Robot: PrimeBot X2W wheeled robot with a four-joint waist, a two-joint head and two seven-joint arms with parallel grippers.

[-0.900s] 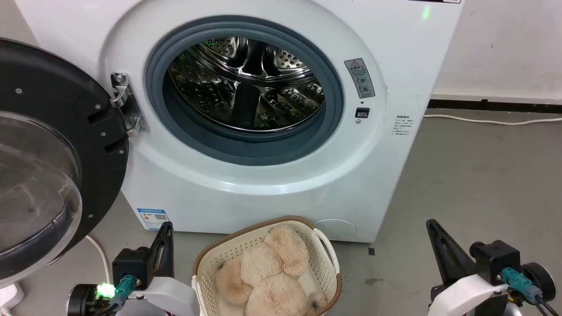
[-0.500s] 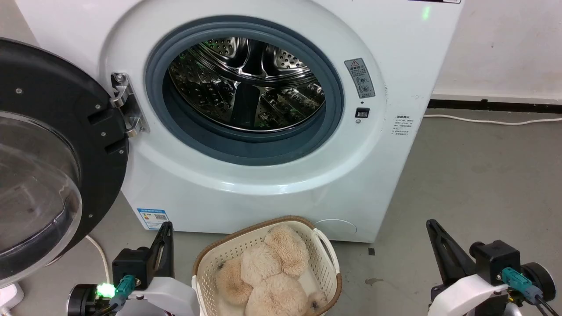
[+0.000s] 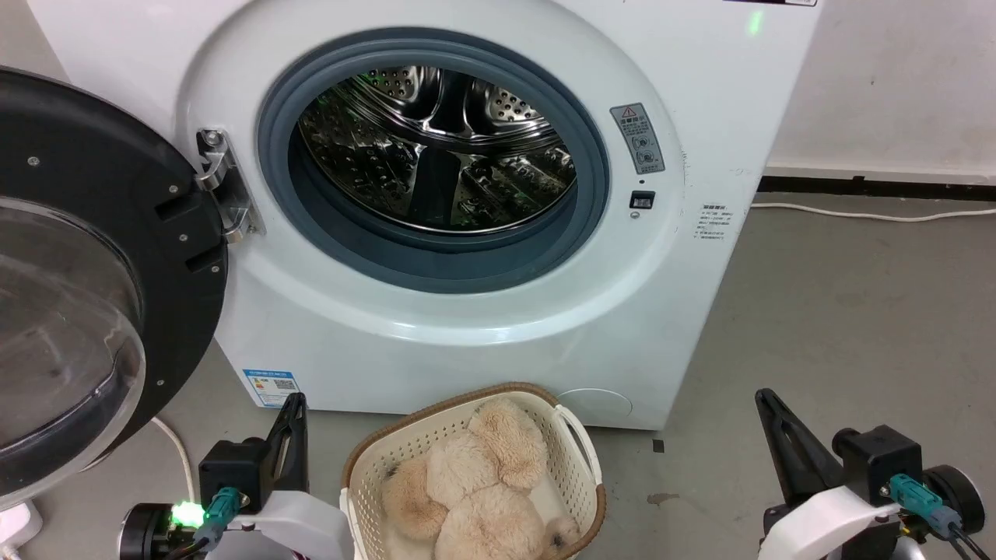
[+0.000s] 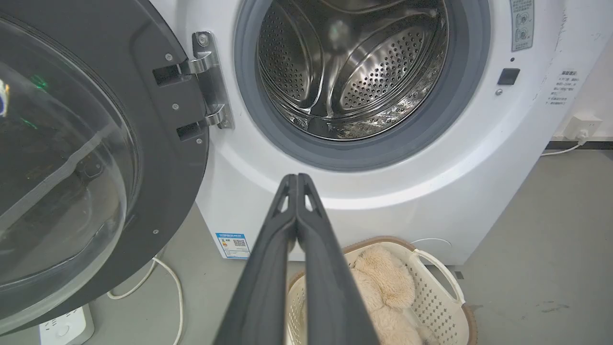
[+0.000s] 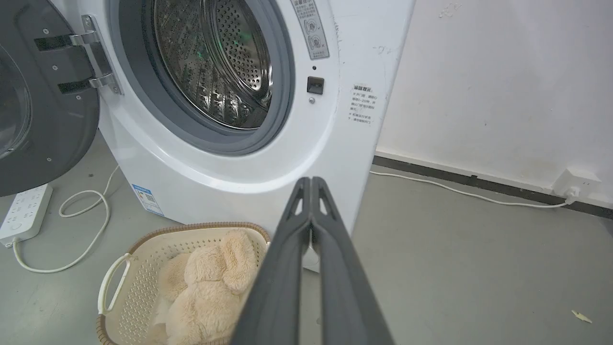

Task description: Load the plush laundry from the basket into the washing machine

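Nothing has moved since the earlier frames: washer, basket, plush and both claws sit exactly where they were.

The white washer stands at the far side of the scene, facing the robot. Its round black-framed glass door is swung wide open to the left on a metal hinge. A grey gasket rings the opening, and the perforated steel drum behind it holds no laundry. The grey floor runs off to the right, up to a pale wall.

The cream basket, with its brown rim and white side handles, stands on the floor just in front of the washer's base, near the robot and between the two claws. The beige plush lies inside it, lumpy limbs piled together, its top about level with the rim.

The left claw is at the near left beside the basket and the right claw at the near right, well apart from it. Each is clenched, fingers pressed together with nothing between them, as the wrist views show. Neither touches basket or plush.

A white power strip lies on the floor under the open door, with a white cable looping beside it.
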